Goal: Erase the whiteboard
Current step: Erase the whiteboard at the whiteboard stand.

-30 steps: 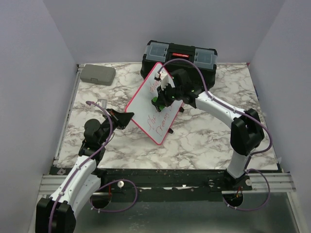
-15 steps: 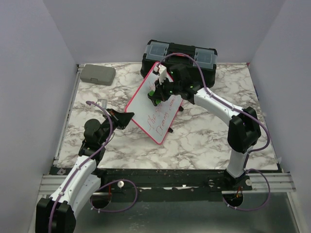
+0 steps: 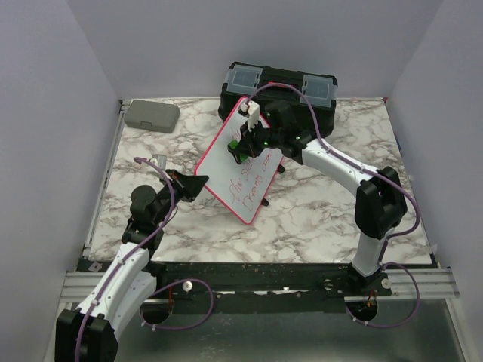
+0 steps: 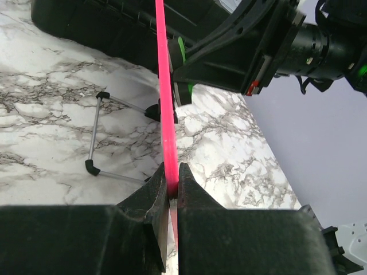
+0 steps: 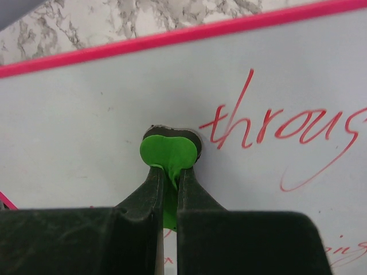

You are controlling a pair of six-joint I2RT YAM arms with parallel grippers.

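The whiteboard (image 3: 226, 175) is pinched by its pink edge in the left gripper (image 4: 171, 172) and propped tilted on the marble table (image 3: 339, 215); a green eraser (image 5: 168, 150) is clamped in the right gripper (image 5: 170, 172) against its red-lettered face, with the black toolbox (image 3: 241, 84) behind

Black toolbox (image 3: 281, 75) at the far edge of the marble-patterned table (image 3: 317, 211), about midway along it, long side running left to right. Carries two clear-lidded compartments (image 3: 247, 75), one at each end of its top, with a red latch (image 3: 281, 84) between them. Well to the left of the toolbox, near the far left corner: small grey case (image 3: 152, 115), lying flat and closed. Behind and to both sides of the toolbox: plain lavender walls (image 3: 256, 34).
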